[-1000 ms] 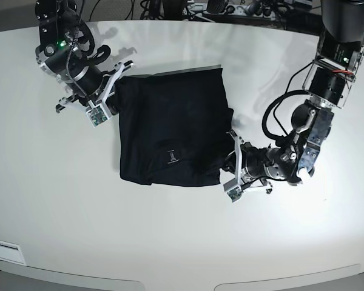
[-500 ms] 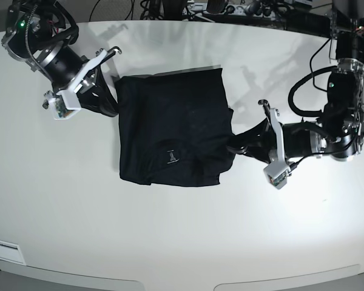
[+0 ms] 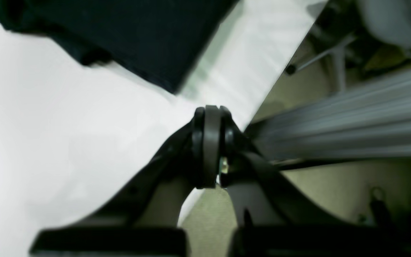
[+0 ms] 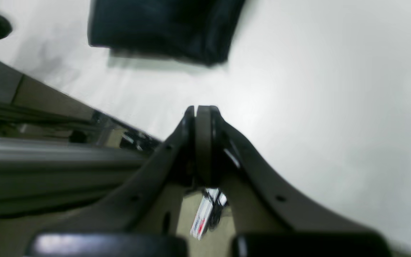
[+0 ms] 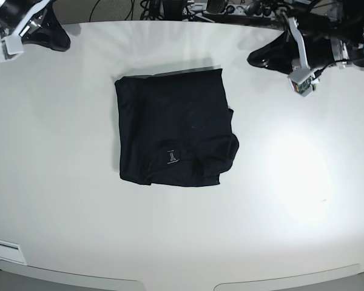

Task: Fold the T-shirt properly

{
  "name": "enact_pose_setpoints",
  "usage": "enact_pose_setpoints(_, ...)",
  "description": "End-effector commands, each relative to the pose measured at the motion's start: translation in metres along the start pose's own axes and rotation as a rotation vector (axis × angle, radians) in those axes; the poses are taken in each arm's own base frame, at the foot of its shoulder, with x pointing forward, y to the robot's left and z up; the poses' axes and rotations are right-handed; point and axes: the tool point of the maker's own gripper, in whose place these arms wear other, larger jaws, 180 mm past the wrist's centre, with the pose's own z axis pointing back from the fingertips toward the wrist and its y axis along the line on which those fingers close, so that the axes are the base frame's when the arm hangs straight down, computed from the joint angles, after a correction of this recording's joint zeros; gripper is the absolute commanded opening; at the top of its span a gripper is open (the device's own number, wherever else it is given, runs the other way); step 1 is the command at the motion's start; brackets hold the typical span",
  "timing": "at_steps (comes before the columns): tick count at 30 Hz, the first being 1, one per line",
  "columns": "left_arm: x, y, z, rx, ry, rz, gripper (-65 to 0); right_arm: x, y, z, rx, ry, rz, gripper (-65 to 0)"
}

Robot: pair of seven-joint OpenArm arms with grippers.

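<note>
Folded black T-shirt (image 5: 173, 133) lying mid-table, both grippers clenched on nothing.
Soft matte cloth is sitting as a squarish stack on the smooth white table (image 5: 60, 182), lower right corner bulging; only the base view is showing its tiny pale label (image 5: 170, 157). Left gripper (image 3: 209, 110) and right gripper (image 4: 201, 109) are hovering well apart from it at the far corners; wrist views are showing blurred fabric edges.

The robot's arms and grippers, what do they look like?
Both grippers are made of dark curved fingers that taper to a thin tip, the left gripper and the right gripper alike. From above, each arm carries white brackets, and a small green circuit board shows near the left gripper.
</note>
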Motion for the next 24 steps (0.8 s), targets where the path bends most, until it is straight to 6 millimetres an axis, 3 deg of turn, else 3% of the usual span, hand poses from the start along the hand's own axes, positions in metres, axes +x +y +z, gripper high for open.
enact_pose_setpoints(1, 0.0, -0.012, 0.006, -0.013, 0.004, -0.013, -65.0, -0.004, 0.002, 0.007, -0.003, 0.022, 0.004, -65.0)
enact_pose_setpoints(7, -0.053, -0.056, 0.016, -0.055, 0.111, 0.202, -65.0, -0.06, 0.016, 0.029, -0.007, 0.246, -0.103, -65.0)
enact_pose_setpoints(12, -0.094, -0.114, 0.023, -0.156, 0.215, 0.382, -65.0, -0.088, 0.041, 0.04, 0.021, 0.319, -0.223, -65.0)
enact_pose_setpoints(15, -0.109, -0.137, 0.026, -0.163, 0.251, 0.467, -65.0, -0.103, 0.05, 0.042, 0.058, 0.36, -0.282, -65.0)
enact_pose_setpoints(20, -0.128, -0.142, 0.016, -0.161, 0.275, 0.516, -65.0, -0.156, 0.044, 0.037, 0.096, 0.433, -0.476, -65.0)
enact_pose_setpoints(24, -0.188, -0.134, -0.008, -0.133, 0.364, 0.602, -65.0, -0.214, 0.028, 0.022, 0.043, 0.552, -0.498, -65.0)
